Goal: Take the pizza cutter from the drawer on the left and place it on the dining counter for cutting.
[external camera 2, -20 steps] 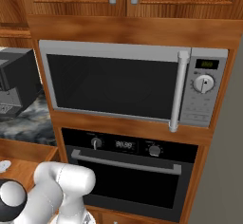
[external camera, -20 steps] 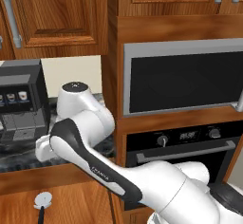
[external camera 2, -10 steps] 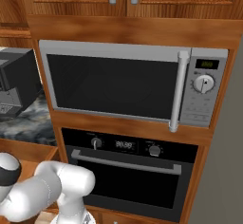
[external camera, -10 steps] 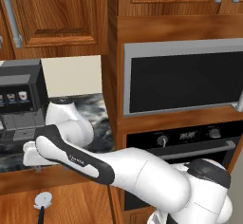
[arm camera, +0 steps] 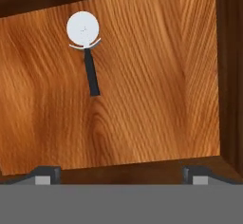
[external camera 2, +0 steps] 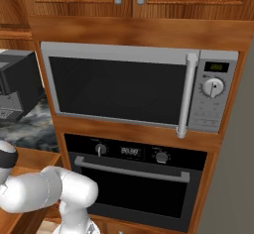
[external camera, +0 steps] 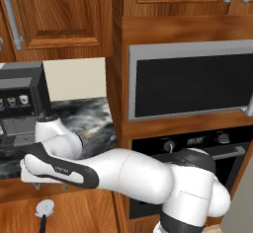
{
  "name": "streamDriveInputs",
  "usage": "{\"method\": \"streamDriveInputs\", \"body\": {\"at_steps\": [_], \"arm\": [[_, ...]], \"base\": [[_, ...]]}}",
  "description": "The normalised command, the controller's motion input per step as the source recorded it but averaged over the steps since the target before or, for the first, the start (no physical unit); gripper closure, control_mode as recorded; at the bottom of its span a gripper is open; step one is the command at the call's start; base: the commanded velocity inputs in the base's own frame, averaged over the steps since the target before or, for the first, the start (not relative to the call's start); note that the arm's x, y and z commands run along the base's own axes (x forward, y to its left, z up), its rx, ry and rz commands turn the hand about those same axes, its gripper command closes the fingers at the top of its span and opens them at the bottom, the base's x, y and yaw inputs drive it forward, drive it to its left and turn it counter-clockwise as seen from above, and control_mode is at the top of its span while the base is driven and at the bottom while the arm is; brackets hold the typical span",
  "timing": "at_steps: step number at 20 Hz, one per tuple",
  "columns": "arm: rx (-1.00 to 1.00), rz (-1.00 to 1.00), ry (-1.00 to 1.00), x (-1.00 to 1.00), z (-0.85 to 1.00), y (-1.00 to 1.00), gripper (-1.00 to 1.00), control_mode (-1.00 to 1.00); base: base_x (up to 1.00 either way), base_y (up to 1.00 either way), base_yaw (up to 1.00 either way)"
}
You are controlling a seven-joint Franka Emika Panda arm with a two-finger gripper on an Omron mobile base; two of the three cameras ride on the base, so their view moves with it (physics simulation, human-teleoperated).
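The drawer [arm camera: 152, 99] stands open, and I look down onto its reddish-brown wooden floor in the hand view. On that floor lies the pizza cutter [arm camera: 85, 42], with its round pale wheel toward the top left and its thin dark handle running down from it. My gripper [arm camera: 121, 174] hovers open above the drawer, with nothing between its fingertips [arm camera: 47, 174]. In the left base view the gripper [external camera: 49, 185] hangs just over the drawer [external camera: 84, 212], with the pizza cutter [external camera: 45, 208] below it. The dining counter is out of view.
A black coffee machine [external camera: 20, 103] stands on the marbled counter [external camera: 91, 123] just behind the hand. To the right a microwave [external camera 2: 124, 87] sits over a built-in oven [external camera 2: 134, 178]. Wooden wall cabinets [external camera: 59, 15] hang above.
The arm has folded down and to the left, bringing the hand low over the open drawer. The jaws have stayed open and the pizza cutter has not moved.
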Motion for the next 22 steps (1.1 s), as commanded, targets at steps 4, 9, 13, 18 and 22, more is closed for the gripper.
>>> {"method": "streamDriveInputs", "body": {"at_steps": [4, 9, 13, 18, 22], "arm": [[-0.1, -0.02, 0.02, 0.0, -0.52, 0.0, -1.0, -1.0], [-0.04, 0.14, 0.0, 0.0, -0.65, 0.0, -1.0, -1.0], [0.0, 0.18, 0.0, 0.0, -0.66, 0.0, -1.0, -1.0], [0.0, 0.11, 0.0, 0.02, -0.68, 0.05, -1.0, -1.0], [0.0, 0.04, 0.01, 0.08, -0.5, 0.2, -1.0, -1.0]], "base": [[0.0, 0.0, 0.0], [0.0, 0.0, 0.0], [0.0, 0.0, 0.0], [0.0, 0.0, 0.0], [0.0, 0.0, 0.0]]}}
